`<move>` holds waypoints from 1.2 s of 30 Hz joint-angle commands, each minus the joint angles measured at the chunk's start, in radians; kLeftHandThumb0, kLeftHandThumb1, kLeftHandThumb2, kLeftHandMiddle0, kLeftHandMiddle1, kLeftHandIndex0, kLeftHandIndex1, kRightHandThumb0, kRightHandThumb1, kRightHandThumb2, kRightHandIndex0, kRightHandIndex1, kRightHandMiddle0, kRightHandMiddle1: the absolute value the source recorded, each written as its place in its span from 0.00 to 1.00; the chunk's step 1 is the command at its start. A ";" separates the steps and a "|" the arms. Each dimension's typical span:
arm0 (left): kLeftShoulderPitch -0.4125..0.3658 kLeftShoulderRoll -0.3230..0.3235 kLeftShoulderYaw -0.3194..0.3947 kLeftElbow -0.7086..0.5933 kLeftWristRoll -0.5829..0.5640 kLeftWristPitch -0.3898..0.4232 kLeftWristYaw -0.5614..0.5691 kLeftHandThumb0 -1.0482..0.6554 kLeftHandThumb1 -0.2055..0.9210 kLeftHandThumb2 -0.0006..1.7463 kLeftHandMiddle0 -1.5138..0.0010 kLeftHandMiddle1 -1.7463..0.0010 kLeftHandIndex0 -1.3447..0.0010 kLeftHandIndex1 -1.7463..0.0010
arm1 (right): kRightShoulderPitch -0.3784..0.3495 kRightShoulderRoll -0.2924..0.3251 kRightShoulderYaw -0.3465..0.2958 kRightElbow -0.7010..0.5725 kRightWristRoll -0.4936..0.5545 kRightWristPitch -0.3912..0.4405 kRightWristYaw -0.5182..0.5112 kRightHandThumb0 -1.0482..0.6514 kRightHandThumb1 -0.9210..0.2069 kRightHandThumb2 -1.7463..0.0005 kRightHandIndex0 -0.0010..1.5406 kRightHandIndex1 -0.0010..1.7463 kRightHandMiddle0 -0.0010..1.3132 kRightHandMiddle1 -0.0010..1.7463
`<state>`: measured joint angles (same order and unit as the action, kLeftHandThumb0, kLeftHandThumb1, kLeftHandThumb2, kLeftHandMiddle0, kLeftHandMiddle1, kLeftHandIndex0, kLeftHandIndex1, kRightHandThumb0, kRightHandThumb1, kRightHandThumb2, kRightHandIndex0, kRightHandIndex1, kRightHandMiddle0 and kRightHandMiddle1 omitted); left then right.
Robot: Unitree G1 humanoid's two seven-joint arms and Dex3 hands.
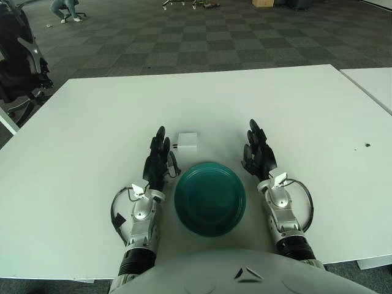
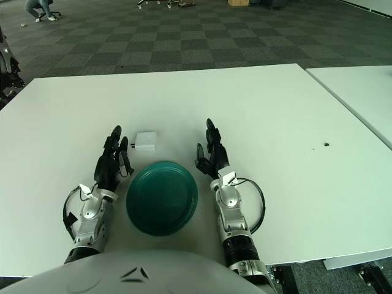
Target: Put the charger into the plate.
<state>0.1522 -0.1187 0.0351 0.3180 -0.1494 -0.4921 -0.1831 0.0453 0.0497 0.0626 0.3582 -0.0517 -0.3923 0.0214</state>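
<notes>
Hands flank an empty green plate (image 1: pixel 210 198) on the white desk (image 1: pixel 294 104), the left hand (image 1: pixel 158 158) and right hand (image 1: pixel 257 153) both flat with fingers extended, holding nothing. Just beyond the left hand's fingertips, past the plate's far rim, lies the white charger (image 1: pixel 187 141), ungrasped; its prongs point toward the robot's left, long axis seemingly crosswise, and pickup and placement remain undone.

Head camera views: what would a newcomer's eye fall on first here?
The round dark green plate lies empty at the near edge of the white table, flanked by two black-fingered hands held open above the tabletop: the left robot hand and the right robot hand. Just beyond the plate, near the left fingertips, lies the small white boxy charger.
</notes>
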 commanded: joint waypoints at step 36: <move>-0.452 0.470 -0.072 0.204 0.817 -0.008 0.588 0.00 1.00 0.32 0.83 0.98 1.00 0.36 | 0.048 0.011 -0.006 0.238 0.010 0.154 -0.001 0.17 0.00 0.54 0.00 0.00 0.00 0.08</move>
<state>-0.2055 0.2563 0.0310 0.5237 0.6102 -0.5164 0.5058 0.0043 0.0546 0.0641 0.3896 -0.0514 -0.3791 0.0216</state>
